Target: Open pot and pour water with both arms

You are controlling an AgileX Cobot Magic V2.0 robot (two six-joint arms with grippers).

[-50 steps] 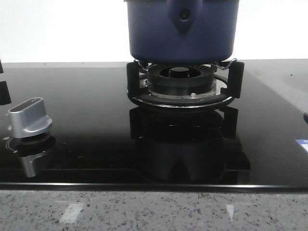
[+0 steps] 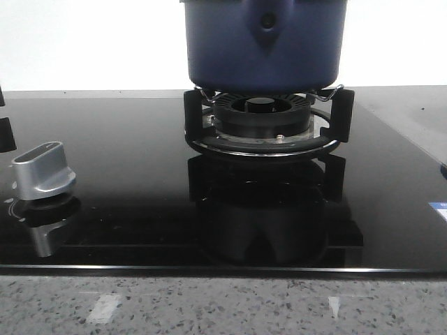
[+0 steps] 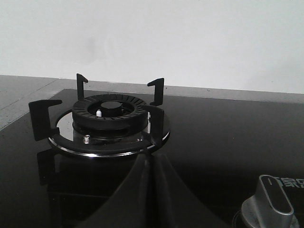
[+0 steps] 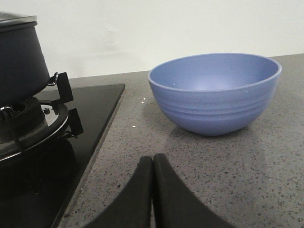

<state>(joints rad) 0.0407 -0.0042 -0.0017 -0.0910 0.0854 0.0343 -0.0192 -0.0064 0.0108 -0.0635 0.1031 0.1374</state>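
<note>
Pot [image 2: 264, 52] dark blue; bowl [image 4: 214, 92] light blue; cooktop [image 2: 126, 174] glossy black; knob [image 2: 43, 171] silver; counter [image 4: 228, 166] grey speckled.

Left gripper [image 3: 152, 164], fingers pressed together, near a bare black burner ring [image 3: 109, 110]; silver knob [image 3: 271, 199] beside.

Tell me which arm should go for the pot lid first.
Right, probably. Its view shows the pot on its burner close by, beside the blue bowl. The left arm's view shows only an empty burner and a knob.
</note>
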